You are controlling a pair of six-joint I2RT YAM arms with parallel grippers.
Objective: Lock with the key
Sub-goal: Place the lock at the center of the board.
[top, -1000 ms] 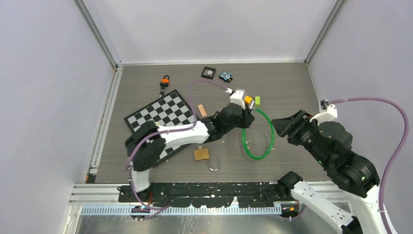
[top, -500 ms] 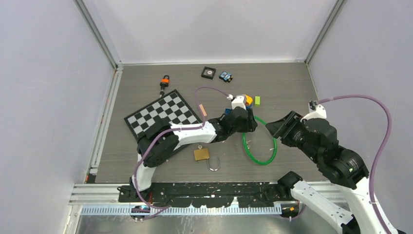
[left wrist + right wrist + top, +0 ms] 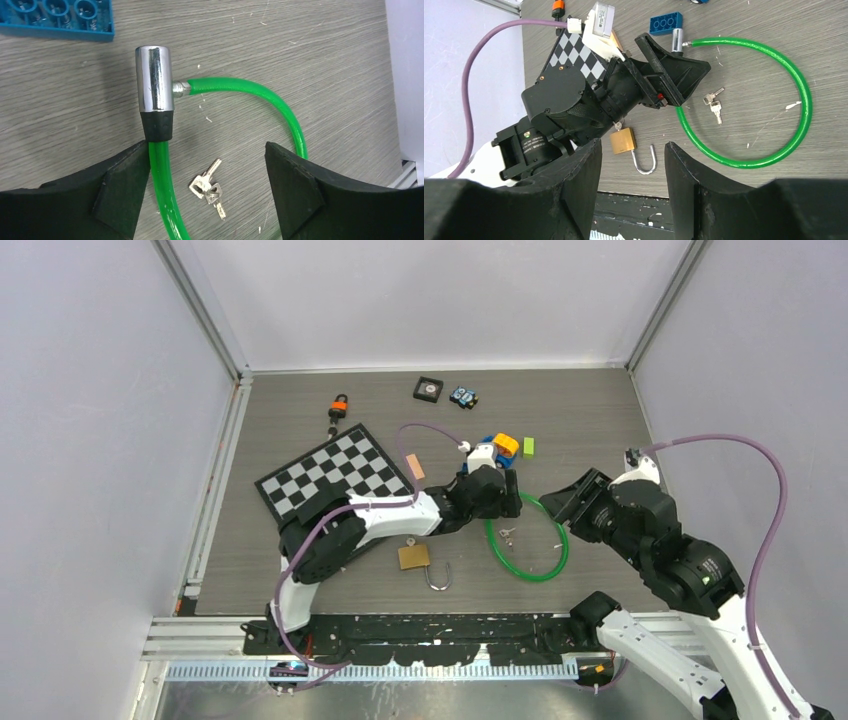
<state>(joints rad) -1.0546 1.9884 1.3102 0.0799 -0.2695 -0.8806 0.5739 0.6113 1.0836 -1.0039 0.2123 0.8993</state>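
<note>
A green cable lock lies in a loop on the table, its chrome cylinder at the far end. Two silver keys on a ring rest inside the loop, touching nothing. My left gripper hovers open over the keys, its left finger beside the cable just below the cylinder. In the top view it sits at the loop's far-left edge. My right gripper is open and empty, right of the loop. A brass padlock lies nearer, its shackle swung open.
A checkerboard mat lies at the left, under the left arm. A blue brick sits just beyond the cylinder. An orange-and-black padlock, a black square box and a small green block lie farther back.
My left gripper has opened and let go of the cable lock, which has settled flat and a little to the left. The right arm has edged left toward the loop.
</note>
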